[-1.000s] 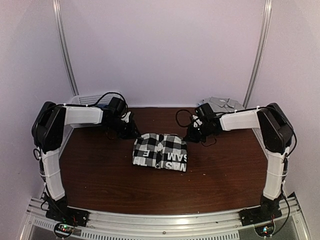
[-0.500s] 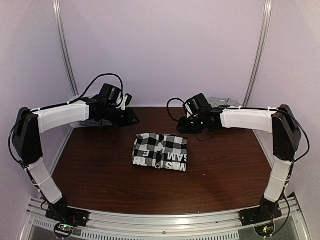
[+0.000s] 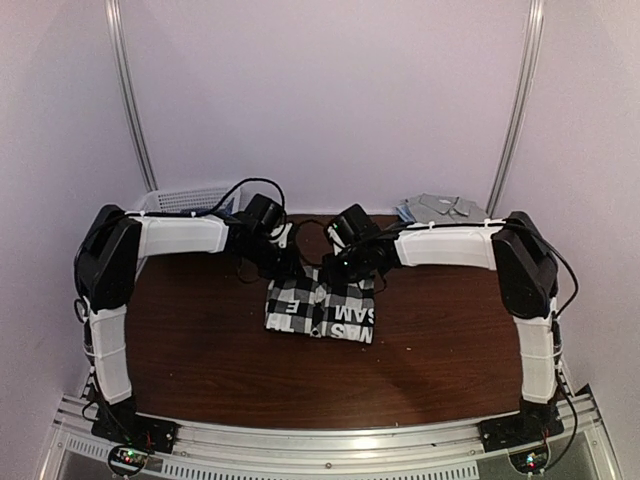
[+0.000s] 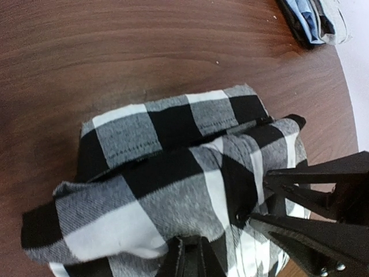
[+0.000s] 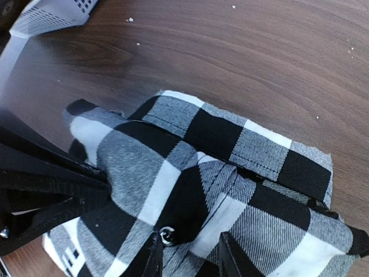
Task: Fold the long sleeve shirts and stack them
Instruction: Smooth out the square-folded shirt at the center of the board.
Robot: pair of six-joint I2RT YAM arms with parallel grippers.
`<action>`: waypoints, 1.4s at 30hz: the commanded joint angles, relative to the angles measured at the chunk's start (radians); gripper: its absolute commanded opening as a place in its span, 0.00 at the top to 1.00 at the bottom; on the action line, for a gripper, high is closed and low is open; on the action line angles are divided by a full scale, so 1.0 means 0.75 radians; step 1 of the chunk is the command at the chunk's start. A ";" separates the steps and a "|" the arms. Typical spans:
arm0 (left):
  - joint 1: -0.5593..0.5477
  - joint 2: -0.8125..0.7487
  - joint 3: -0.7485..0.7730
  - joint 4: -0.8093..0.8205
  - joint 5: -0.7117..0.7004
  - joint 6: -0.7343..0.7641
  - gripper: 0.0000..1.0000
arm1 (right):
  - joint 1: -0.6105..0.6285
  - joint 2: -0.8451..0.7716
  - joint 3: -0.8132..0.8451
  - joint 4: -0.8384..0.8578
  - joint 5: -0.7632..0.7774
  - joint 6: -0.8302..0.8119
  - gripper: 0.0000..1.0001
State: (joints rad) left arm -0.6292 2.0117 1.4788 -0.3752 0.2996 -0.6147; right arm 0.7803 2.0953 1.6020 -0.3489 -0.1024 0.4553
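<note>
Both my grippers sit close together on the far edge of the checked shirt (image 3: 320, 305), so the fold may twist.
Top view: the shirt lies mid-table, with my left gripper (image 3: 288, 262) at its 11 o'clock and my right gripper (image 3: 338, 268) at 12. Left wrist: my fingers are pinched on the cloth. Right wrist: my fingers (image 5: 154, 254) stand apart around a fold. If only one side holds, I think the layers will skew, or the grippers may collide.

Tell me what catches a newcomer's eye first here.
The black-and-white checked shirt, folded small in the middle of the dark wooden table, stands out most. Both arms bend inward over its far edge, the left hand pinching the cloth and the right hand open astride a fold. Folded grey shirts lie at the far right corner.
</note>
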 commanded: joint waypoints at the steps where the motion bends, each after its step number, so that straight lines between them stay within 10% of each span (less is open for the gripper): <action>1: 0.046 0.121 0.157 0.006 -0.003 0.026 0.90 | -0.056 0.106 0.084 -0.031 -0.038 -0.030 0.65; 42: 0.164 0.380 0.432 -0.201 -0.196 0.175 0.84 | -0.320 0.205 0.066 -0.038 -0.216 -0.056 0.70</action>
State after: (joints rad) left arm -0.5259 2.2620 1.7813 -0.5251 0.1768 -0.5137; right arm 0.5518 2.2295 1.6577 -0.3775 -0.2554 0.4179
